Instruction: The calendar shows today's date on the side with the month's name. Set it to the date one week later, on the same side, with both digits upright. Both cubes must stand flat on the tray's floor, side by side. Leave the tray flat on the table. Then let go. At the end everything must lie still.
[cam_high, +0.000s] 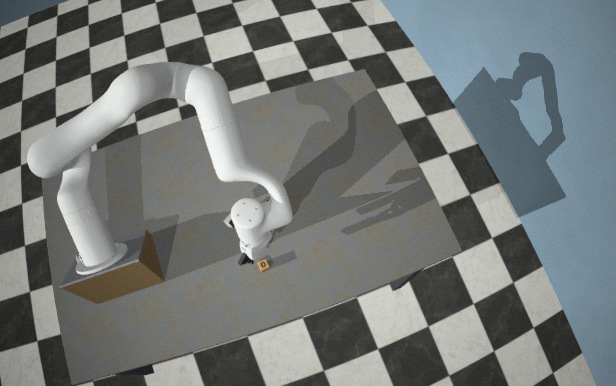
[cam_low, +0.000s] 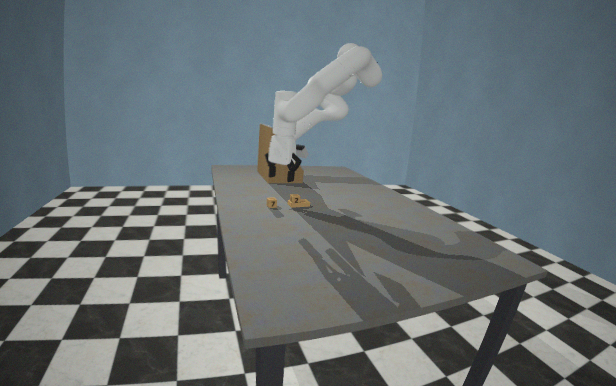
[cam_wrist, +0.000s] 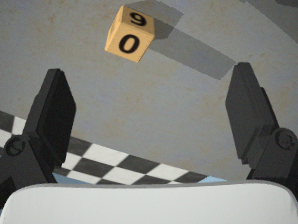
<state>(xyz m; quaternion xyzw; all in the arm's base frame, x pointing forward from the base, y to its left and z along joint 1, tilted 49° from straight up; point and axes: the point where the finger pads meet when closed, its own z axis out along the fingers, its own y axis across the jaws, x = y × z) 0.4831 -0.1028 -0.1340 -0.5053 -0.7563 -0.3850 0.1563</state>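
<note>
A loose wooden cube (cam_high: 263, 265) (cam_low: 271, 202) (cam_wrist: 130, 37) stands on the table, apart from the tray. It shows 0 in the top view, 7 in the exterior view, and 0 plus a 9 or 6 in the wrist view. The small wooden tray (cam_low: 305, 204) lies on the table to its right in the exterior view, with a cube (cam_low: 295, 198) in it showing 2. The arm hides the tray in the top view. My gripper (cam_high: 246, 259) (cam_low: 281, 177) (cam_wrist: 149, 84) is open and empty, above the table; the loose cube lies beyond the fingertips in the wrist view.
The grey table (cam_high: 200, 320) (cam_low: 270, 290) carries the arm's brown-sided base block (cam_high: 117, 285) (cam_low: 265, 155). The table's long edge (cam_high: 305, 316) runs beyond the loose cube in the top view. Arm shadows cross the table top.
</note>
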